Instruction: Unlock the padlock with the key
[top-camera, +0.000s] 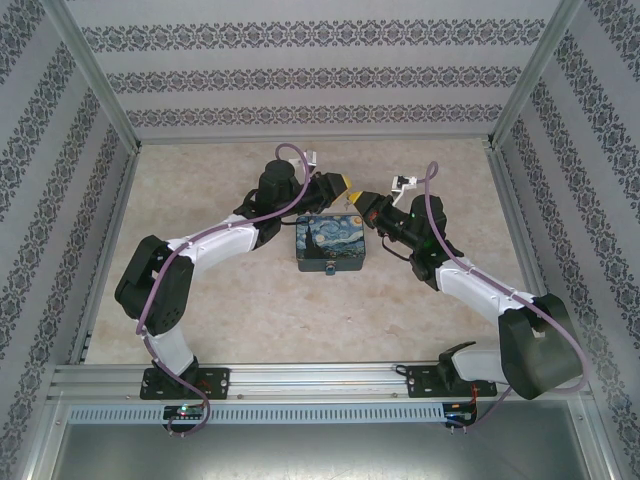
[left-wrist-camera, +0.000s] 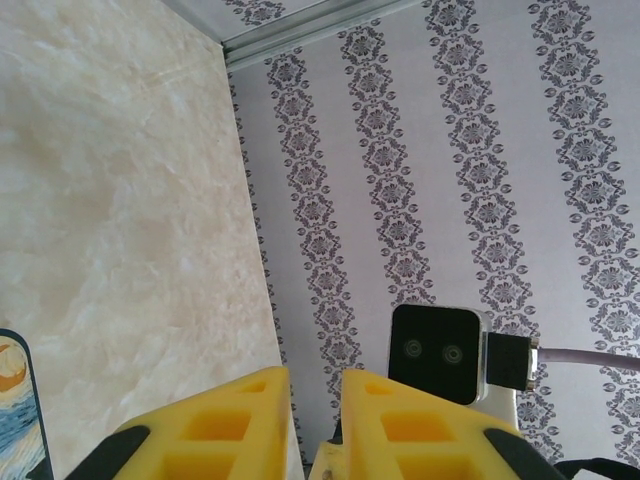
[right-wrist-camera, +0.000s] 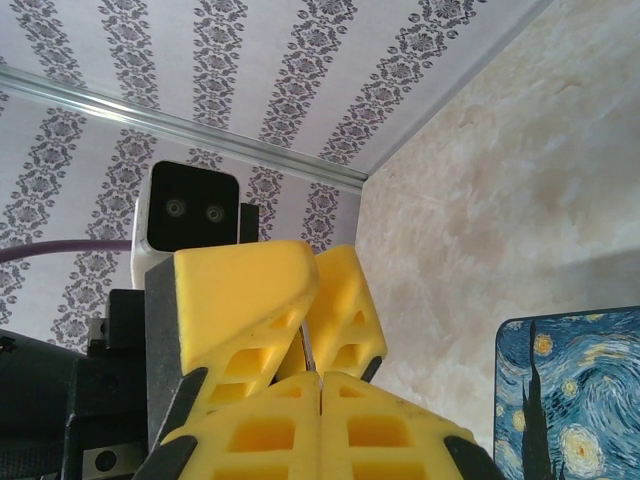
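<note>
From above, the two arms reach in and meet over the far edge of a rounded-square blue box with a yellow-and-blue starry-night print (top-camera: 330, 243). The box sits in the middle of the pale marbled counter (top-camera: 250, 320). The left gripper (top-camera: 349, 184) and the right gripper (top-camera: 366, 197) are tip to tip. A tiny blue padlock (top-camera: 333, 271) sticks out at the middle of the box's near side. It is too small to see well.

From the left wrist, the left gripper's two yellow fingers (left-wrist-camera: 230, 420) have a thin gap between them. I cannot tell if they squeeze anything. Past them is the small black-and-white camera (left-wrist-camera: 435, 355) on the other wrist, with the striped flowery wall (left-wrist-camera: 420, 150) behind it. A corner of the box peeks in at the low left.

From the right wrist, the right gripper's yellow fingers (right-wrist-camera: 250, 430) are pressed together. A thin dark grey metal key (right-wrist-camera: 308, 350) pokes out from between their tips, pinched there. The key goes up into the slot between the left gripper's fingers, which sit very close on both sides of it. The box is at the low right, on the counter.
</note>
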